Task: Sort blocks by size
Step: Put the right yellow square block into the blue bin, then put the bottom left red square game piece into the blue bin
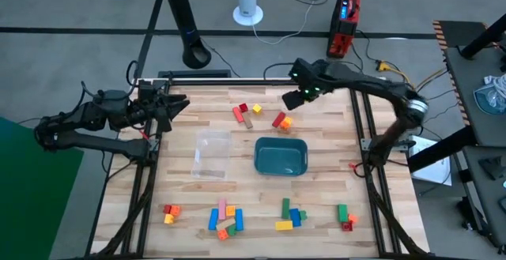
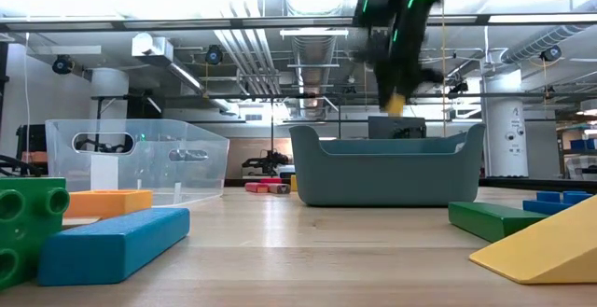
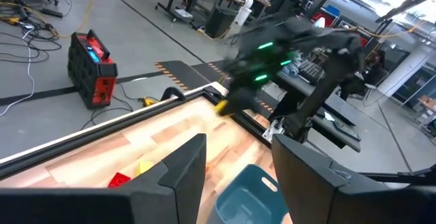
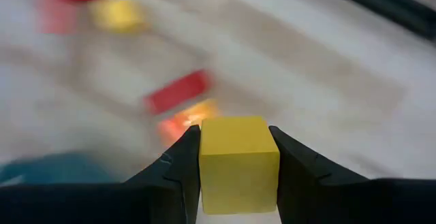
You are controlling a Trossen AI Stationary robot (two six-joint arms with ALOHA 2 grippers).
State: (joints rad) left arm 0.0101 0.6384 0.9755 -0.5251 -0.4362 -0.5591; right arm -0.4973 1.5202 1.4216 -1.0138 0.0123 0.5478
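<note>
The right gripper [image 4: 238, 176] is pinching a yellow cube [image 4: 238, 163] above the worktop's [image 1: 332, 181] far side, near the teal tray [image 1: 281, 156]. A loose grip during fast swinging could fling it. The left gripper [image 3: 235, 176] is waiting with its fingers spread.

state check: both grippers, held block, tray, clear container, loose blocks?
right gripper: shut on yellow block, raised above the table's far side
yellow block: clamped between the fingers, off the table
left gripper: open, empty, at the table's left edge
teal tray: upright, looks empty
clear container: upright, looks empty
loose blocks: lying on the table, unsorted
</note>
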